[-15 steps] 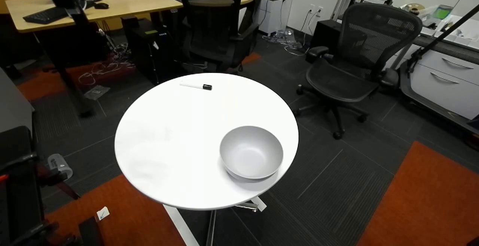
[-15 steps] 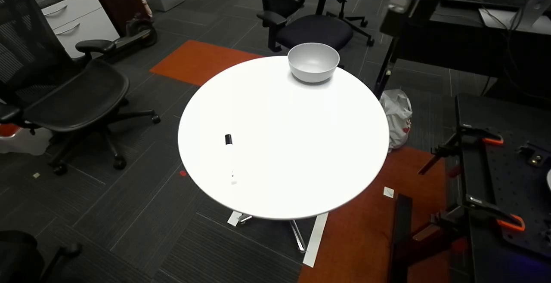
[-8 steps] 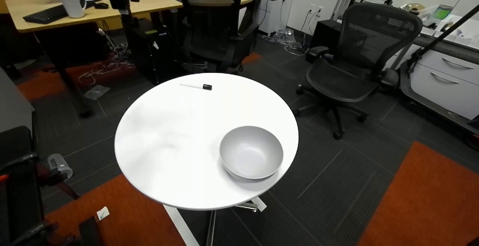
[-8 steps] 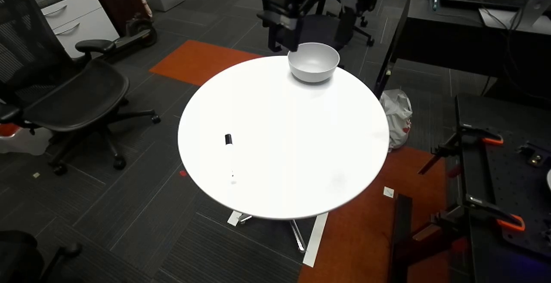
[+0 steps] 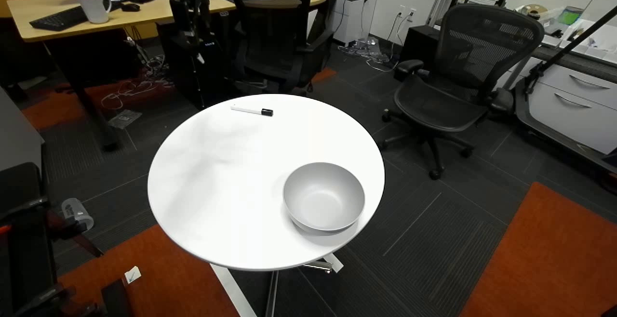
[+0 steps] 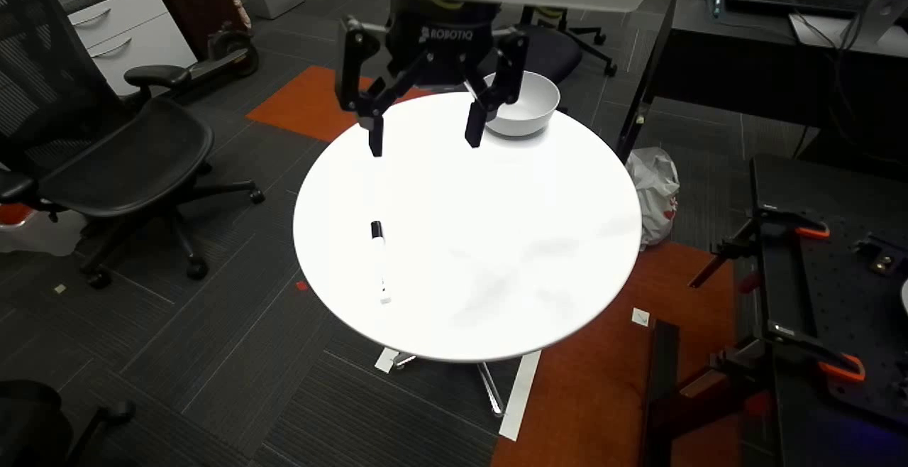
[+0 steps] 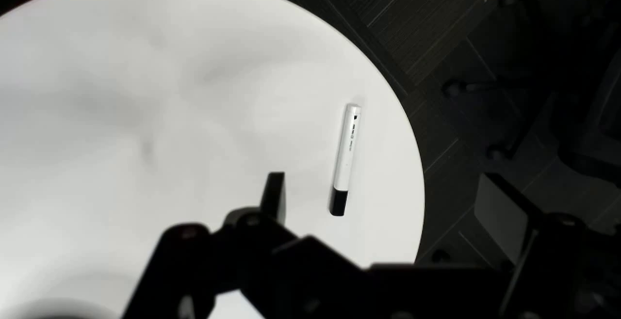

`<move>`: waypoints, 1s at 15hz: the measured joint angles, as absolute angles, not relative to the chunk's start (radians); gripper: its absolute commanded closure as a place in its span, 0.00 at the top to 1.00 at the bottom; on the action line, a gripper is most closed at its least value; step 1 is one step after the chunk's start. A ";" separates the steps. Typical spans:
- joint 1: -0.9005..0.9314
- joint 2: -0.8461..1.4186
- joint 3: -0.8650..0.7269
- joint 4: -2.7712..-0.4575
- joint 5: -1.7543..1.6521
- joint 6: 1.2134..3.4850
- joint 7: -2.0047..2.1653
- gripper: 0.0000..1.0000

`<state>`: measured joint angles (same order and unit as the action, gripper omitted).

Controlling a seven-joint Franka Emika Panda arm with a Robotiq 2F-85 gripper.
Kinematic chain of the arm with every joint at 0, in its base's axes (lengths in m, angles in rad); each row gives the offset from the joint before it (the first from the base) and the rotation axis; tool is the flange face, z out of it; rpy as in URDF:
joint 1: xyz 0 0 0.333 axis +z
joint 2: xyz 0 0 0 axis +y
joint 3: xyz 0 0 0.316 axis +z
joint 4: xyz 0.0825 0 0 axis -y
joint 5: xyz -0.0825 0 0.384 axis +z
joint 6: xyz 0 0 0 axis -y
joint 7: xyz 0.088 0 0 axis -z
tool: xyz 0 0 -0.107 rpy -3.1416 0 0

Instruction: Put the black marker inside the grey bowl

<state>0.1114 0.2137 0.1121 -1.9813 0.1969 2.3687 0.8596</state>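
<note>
Two fingers (image 6: 476, 125) of the gripper (image 6: 425, 133) stand wide apart, and one hides part of the grey bowl (image 6: 533, 108) in an exterior view. The black-capped marker (image 7: 346, 156) lies on the white table (image 7: 218, 125) near the edge; the wrist view shows its tiny print best.

Low path free over bare white round table (image 5: 260, 153) between slim white, black-capped marker (image 5: 252, 111) near one edge and deep, round light-grey bowl (image 5: 323, 196) near another. Bowl's raised wall obstructs there.
</note>
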 measured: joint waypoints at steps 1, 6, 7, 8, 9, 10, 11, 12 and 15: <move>0.123 0.245 0.107 -1.961 0.178 2.371 0.890 1.00; 0.169 0.414 0.066 -1.842 0.120 2.391 0.992 1.00; 0.174 0.449 0.058 -1.814 0.120 2.391 0.992 1.00; 0.178 0.481 0.051 -1.787 0.120 2.391 0.992 1.00; 0.180 0.514 0.046 -1.760 0.120 2.391 0.992 1.00; 0.181 0.545 0.043 -1.733 0.120 2.391 0.992 1.00; 0.182 0.575 0.039 -1.706 0.120 2.391 0.992 1.00; 0.183 0.604 0.036 -1.679 0.120 2.391 0.992 1.00; 0.188 0.685 0.025 -1.600 0.121 2.390 0.992 1.00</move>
